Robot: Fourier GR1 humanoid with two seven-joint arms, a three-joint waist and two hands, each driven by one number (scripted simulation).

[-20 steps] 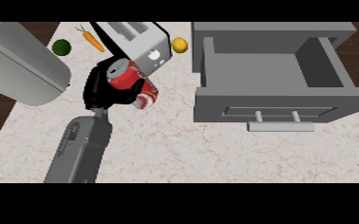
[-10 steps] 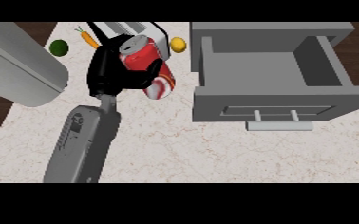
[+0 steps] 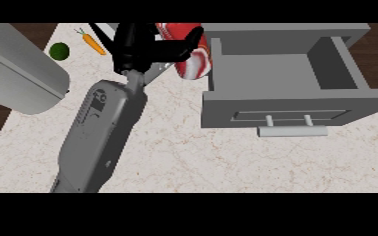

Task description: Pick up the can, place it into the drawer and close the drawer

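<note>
My hand (image 3: 140,47) is black, its forearm (image 3: 103,130) grey; the can (image 3: 188,50) red and white. The drawer (image 3: 284,112) is grey; the carrot (image 3: 94,42) orange, the lime (image 3: 59,50) green.

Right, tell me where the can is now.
Head view, upper centre: the can is held in the left hand, just left of the open drawer.

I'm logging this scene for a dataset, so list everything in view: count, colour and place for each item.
can: one, red and white, held up just left of the drawer's left wall
drawer: one, grey, pulled open at right, nothing visible inside, pale handle at its front
carrot: one, orange, upper left on the counter
lime: one, green, left of the carrot
large appliance: one, grey, rounded, far left, cannot identify
counter: one, pale speckled stone
left hand: one, black, on a grey forearm, curled round the can
right hand: not in view
</note>
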